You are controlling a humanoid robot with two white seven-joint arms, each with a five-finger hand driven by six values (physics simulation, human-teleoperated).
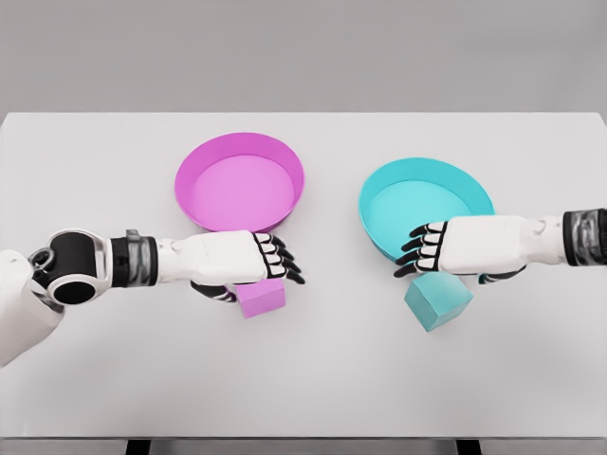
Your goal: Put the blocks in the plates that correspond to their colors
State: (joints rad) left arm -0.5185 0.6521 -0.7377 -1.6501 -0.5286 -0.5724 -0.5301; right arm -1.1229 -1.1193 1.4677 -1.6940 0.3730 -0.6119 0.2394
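Nearest the camera, two blocks sit on a white table, neither yet in a plate. The pink block lies left of centre; the left hand rests over its upper edge, fingers still open and reaching past it, apparently not yet gripping. The teal block lies right of centre, tilted; the right hand hovers just above it, fingers bent and slightly spread, whether touching is unclear. Farther back stand the pink plate and teal plate, both empty. Judging by this, both placements remain: lifting each block and setting it in its matching plate.
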